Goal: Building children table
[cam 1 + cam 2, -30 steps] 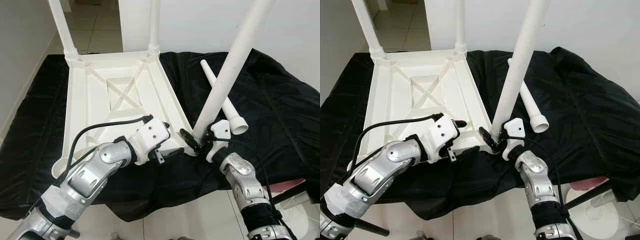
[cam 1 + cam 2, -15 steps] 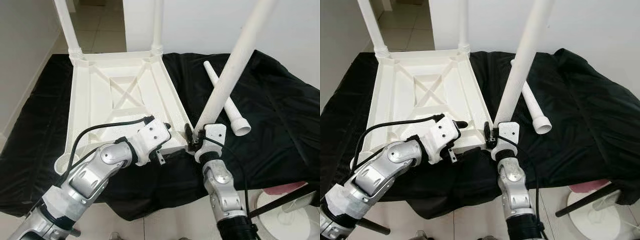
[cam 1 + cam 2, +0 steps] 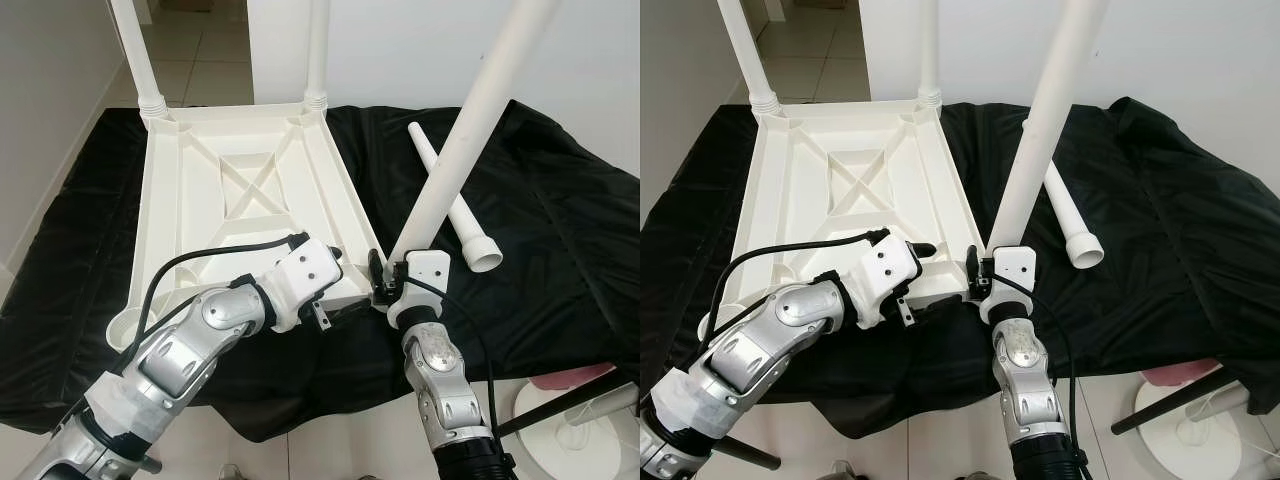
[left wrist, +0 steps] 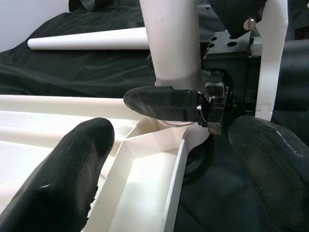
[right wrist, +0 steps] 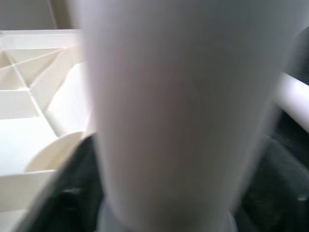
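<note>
The white plastic table lies upside down on a black cloth. Two legs stand in its far corners. A third leg leans right, its foot at the near right corner socket. My right gripper is shut on the base of this leg. One of its fingers wraps across the leg's foot. My left gripper is open and straddles the table's rim beside that corner, one finger inside, the other outside. A loose fourth leg lies on the cloth to the right.
The black cloth covers the whole work surface and hangs over its near edge. A white wall stands behind and tiled floor runs at the far left. A white round base, a black bar and something pink sit at the lower right.
My right arm has swung left under the held leg, its foot staying at the table's near right corner. The left gripper has stayed at the rim. The camera shifted slightly.
</note>
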